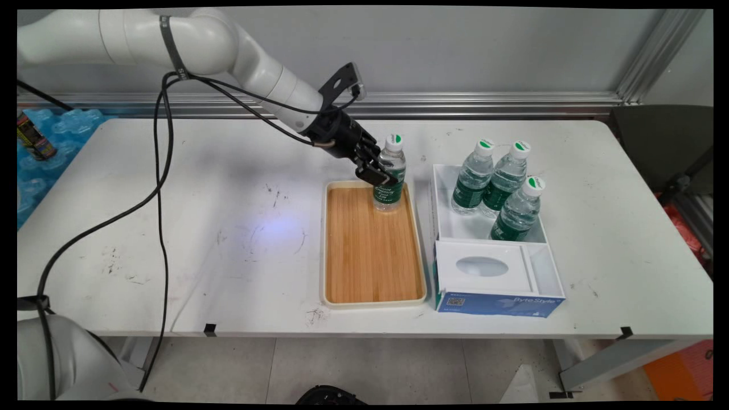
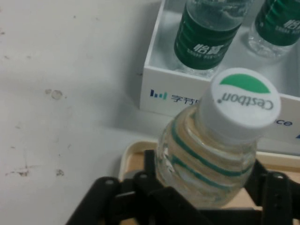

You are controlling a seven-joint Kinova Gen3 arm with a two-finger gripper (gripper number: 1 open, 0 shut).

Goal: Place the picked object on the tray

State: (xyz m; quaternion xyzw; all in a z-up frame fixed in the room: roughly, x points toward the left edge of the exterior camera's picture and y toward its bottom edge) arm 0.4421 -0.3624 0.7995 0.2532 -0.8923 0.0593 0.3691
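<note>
One bottle (image 1: 390, 176) is pinched at mid-body by the fingers (image 1: 380, 171) — upright at the far right corner of the tray (image 1: 373, 299), base on or just above it. Three bottles (image 1: 496, 185) are left in the box (image 1: 495, 285) beside it on the surface (image 1: 199, 228).

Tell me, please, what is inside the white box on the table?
The white box holds three water bottles, standing upright in its far compartment. The near part is covered by a white insert with an oval hole; what lies beneath it cannot be seen.
</note>
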